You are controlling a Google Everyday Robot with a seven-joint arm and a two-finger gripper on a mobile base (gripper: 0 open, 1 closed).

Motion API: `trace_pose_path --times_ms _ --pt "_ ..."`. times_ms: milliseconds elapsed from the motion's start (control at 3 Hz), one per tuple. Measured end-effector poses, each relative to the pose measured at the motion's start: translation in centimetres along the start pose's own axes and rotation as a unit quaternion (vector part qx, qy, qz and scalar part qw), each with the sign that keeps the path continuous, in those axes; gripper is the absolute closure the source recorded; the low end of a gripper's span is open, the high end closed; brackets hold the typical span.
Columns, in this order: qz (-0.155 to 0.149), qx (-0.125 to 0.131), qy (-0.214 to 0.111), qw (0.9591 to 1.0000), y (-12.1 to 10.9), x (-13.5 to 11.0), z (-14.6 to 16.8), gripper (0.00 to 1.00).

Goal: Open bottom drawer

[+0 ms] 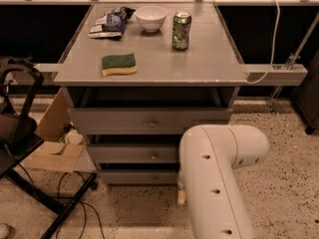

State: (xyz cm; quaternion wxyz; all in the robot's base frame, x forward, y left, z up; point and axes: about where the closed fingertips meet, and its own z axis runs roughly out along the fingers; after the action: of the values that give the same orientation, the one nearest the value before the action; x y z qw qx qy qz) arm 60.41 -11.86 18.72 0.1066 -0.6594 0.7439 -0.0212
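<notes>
Three grey drawers stack under the grey table. The bottom drawer (134,178) is the lowest, narrowest front, with a small round metal knob (154,179) at its centre, and it looks closed. My white arm (214,178) reaches down in front of the drawers' right side. My gripper (182,196) is low by the floor, just right of the bottom drawer's front and right of the knob. The arm hides most of the gripper. The middle drawer (130,154) and the top drawer (149,119) are above it.
On the table top (199,63) lie a green-yellow sponge (118,63), a white bowl (150,18), a green can (181,30) and snack bags (108,23). A cardboard box (52,148), a black chair frame (20,133) and floor cables (75,203) are on the left.
</notes>
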Motion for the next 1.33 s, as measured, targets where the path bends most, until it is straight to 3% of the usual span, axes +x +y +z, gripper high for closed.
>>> trace_pose_path --times_ms 1000,1333 --pt "0.000 0.017 0.018 0.9997 -2.3 0.2 2.5 0.03" --pt "0.007 0.003 0.033 0.9994 -1.4 0.5 3.7 0.26"
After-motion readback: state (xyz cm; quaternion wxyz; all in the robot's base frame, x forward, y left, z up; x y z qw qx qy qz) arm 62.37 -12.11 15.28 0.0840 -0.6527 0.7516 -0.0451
